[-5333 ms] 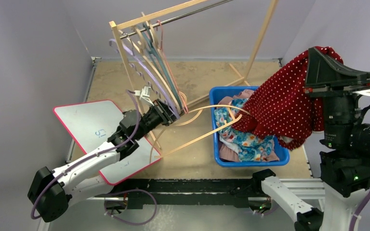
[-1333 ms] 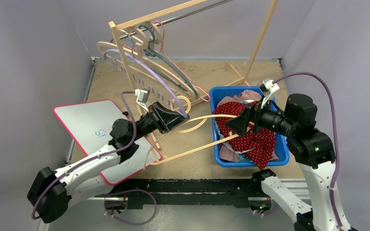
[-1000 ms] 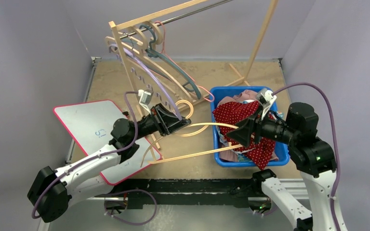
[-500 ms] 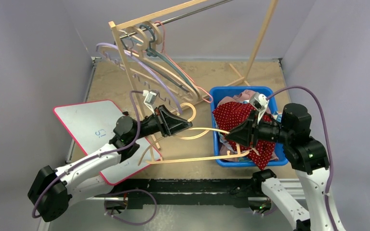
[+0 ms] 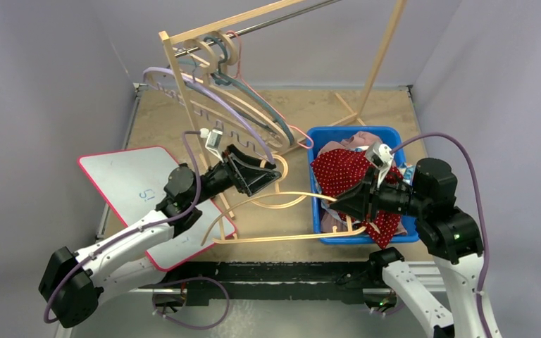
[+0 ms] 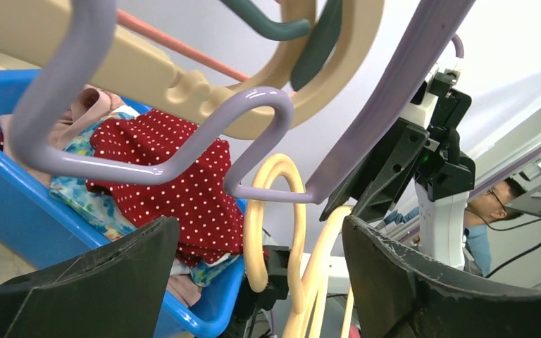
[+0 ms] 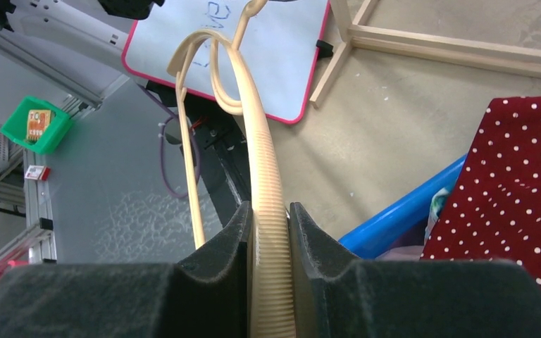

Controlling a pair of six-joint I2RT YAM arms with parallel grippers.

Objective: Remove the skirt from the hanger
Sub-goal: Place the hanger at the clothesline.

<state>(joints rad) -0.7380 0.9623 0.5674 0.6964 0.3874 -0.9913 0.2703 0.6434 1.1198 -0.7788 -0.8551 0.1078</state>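
The red white-dotted skirt (image 5: 341, 172) lies in the blue bin (image 5: 338, 130), off the hanger. The beige hanger (image 5: 282, 238) hangs over the floor between both arms. My right gripper (image 5: 339, 204) is shut on one ribbed arm of the hanger (image 7: 268, 176), its pads (image 7: 229, 236) pressed against both sides. My left gripper (image 5: 271, 176) is open, and the hanger's hook (image 6: 276, 211) stands loose between its wide-apart fingers (image 6: 113, 274). The skirt (image 6: 176, 186) shows beyond them in the left wrist view, and again in the right wrist view (image 7: 514, 183).
A wooden rack (image 5: 183, 84) with several hangers, among them a lilac one (image 6: 148, 169), stands at the back left. A pink-rimmed whiteboard (image 5: 123, 183) lies at left. Other clothes fill the bin (image 7: 408, 218). The rack's foot bar (image 7: 451, 42) lies on the floor.
My left gripper has opened and let go of the hanger's hook. My right gripper has closed on the hanger's arm.
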